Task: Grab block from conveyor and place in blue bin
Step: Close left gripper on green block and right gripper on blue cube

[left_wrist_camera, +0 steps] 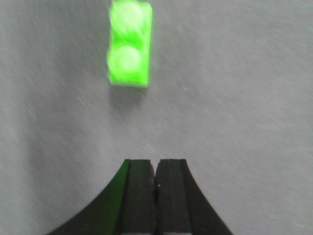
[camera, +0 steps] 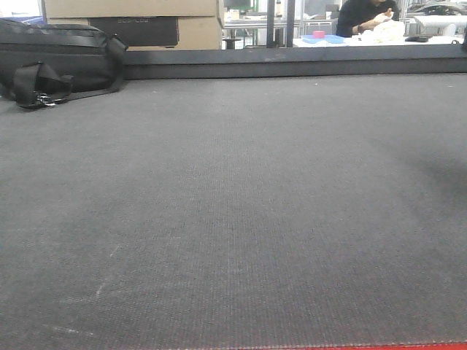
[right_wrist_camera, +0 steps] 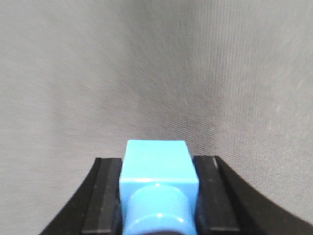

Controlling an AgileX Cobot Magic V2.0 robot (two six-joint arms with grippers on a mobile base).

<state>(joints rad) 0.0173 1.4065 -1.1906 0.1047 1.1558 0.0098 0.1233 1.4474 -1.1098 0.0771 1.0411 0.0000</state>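
Observation:
A bright green two-stud block (left_wrist_camera: 129, 44) lies on the dark grey conveyor belt (left_wrist_camera: 234, 98), ahead of my left gripper (left_wrist_camera: 156, 169). The left gripper is shut and empty, its two black fingers pressed together. My right gripper (right_wrist_camera: 158, 169) is shut on a light blue block (right_wrist_camera: 157, 178), which sits between the black fingers (right_wrist_camera: 103, 196) with a stud facing the camera, above the belt (right_wrist_camera: 146, 73). The front view shows the wide grey belt (camera: 233, 219) with its red frame edge (camera: 379, 347) at the bottom. No gripper and no block show there. The blue bin is out of view.
A black bag (camera: 58, 62) lies at the belt's far left. Cardboard boxes (camera: 131, 22) stand behind it. A dark rail (camera: 292, 62) runs along the belt's far edge. A person (camera: 368, 18) sits at a table far behind.

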